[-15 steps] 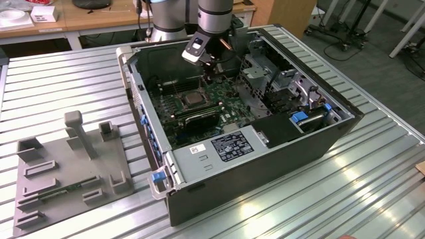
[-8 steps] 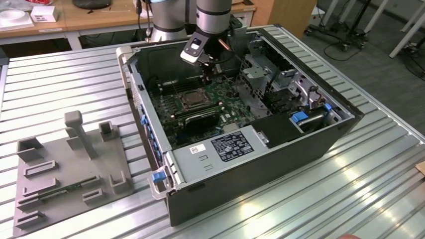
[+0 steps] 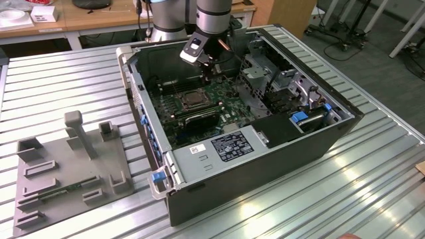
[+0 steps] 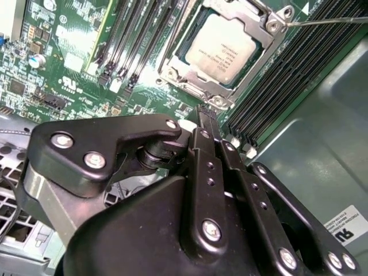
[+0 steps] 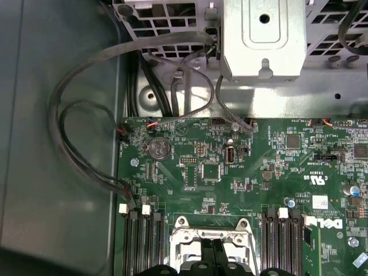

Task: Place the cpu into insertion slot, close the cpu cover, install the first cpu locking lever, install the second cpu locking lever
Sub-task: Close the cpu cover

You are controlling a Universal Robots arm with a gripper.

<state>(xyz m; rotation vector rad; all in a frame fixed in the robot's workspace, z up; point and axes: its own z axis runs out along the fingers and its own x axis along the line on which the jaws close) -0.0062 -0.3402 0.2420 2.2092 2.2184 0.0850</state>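
Evidently empty, the gripper (image 4: 208,115) hangs with fingers pressed together just above the motherboard (image 4: 69,63), near the insertion slot (image 3: 192,98), where the cpu (image 4: 221,49) sits under the lowered cpu cover (image 4: 267,26). A thin locking lever (image 4: 328,21) juts beside the cover. Seating it well likely needs a steady push, with the tips kept off the memory slots (image 4: 287,75).

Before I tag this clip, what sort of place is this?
Probably a robotics lab: an open computer case on a slatted metal table, a robot arm over it, wooden workbenches behind.
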